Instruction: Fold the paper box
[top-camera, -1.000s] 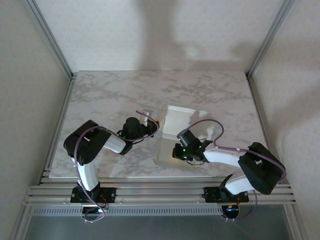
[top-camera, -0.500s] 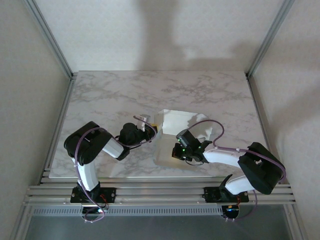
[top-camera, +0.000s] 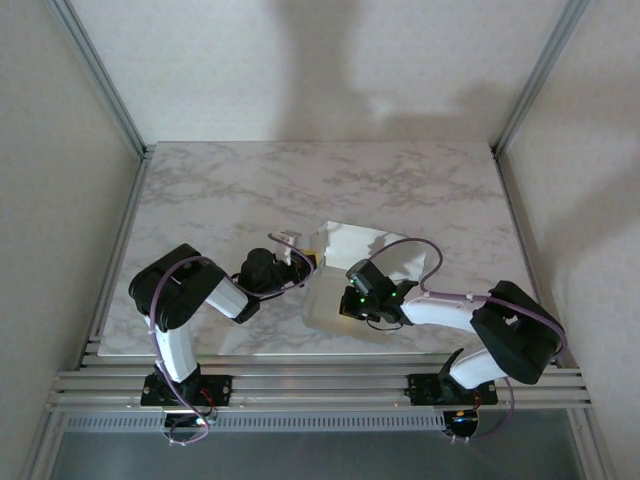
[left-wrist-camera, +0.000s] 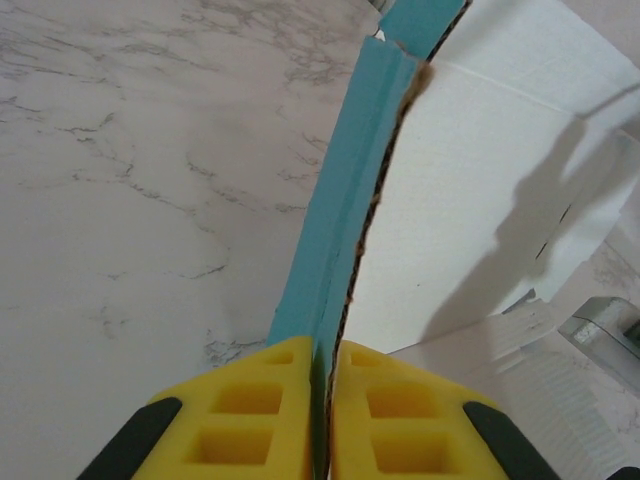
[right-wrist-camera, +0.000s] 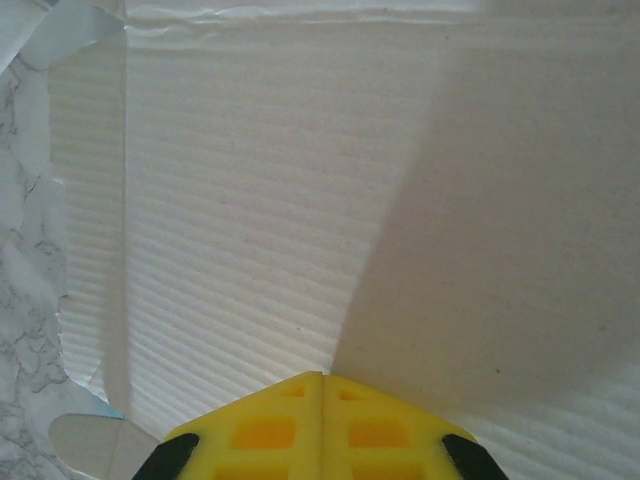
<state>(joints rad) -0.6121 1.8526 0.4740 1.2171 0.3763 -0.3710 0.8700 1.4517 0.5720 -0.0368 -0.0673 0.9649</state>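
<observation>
Box (top-camera: 350, 245) lies opened out on the table (top-camera: 200, 190), ribbed grey-white face up; its left flap stands upright, turquoise outside, torn-edged

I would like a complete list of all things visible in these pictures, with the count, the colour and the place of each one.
paper box: one, turquoise outside and white inside, partly raised on the table between the two arms.
table: one, white-grey marble pattern, under everything.
frame rails: several, silver metal, along the table's near edge.
walls: white, around the table.
left gripper: one, yellow pads, shut on a turquoise flap of the paper box.
right gripper: one, yellow pads, shut, tips at the white inner face of the paper box.
</observation>
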